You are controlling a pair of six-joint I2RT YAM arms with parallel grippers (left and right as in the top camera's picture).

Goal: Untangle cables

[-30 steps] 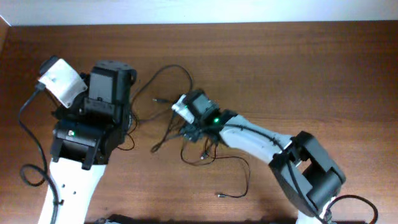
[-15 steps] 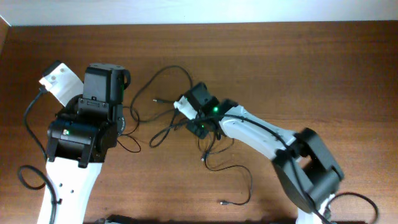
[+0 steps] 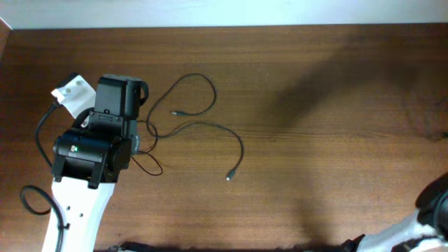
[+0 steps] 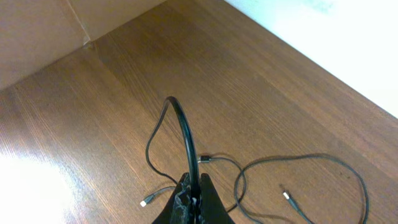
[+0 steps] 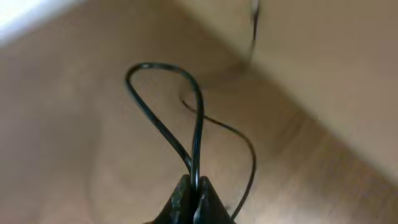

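Observation:
Two thin black cables lie on the wooden table right of my left arm (image 3: 94, 143). One cable (image 3: 199, 77) loops up and ends in a plug (image 3: 175, 112). The other cable (image 3: 213, 126) curves down to a plug (image 3: 228, 178). My left gripper (image 4: 194, 200) is shut on a black cable (image 4: 184, 121) that arches up from its jaws. My right gripper (image 5: 194, 186) is shut on a folded loop of another black cable (image 5: 198, 118), held above the table. That view is blurred. In the overhead view only a bit of the right arm (image 3: 435, 204) shows, at the bottom right.
A thick black arm cable (image 3: 31, 199) curls by the left arm's base. The table's far edge (image 3: 224, 28) meets a white wall. In the left wrist view, loose plugs (image 4: 144, 203) (image 4: 286, 195) lie near the jaws, and a brown panel (image 4: 37, 31) stands at the table's corner.
The right arm has pulled away from the table's middle to the right, out of the overhead view, shutting on one cable and carrying it off. The left arm has hardly moved.

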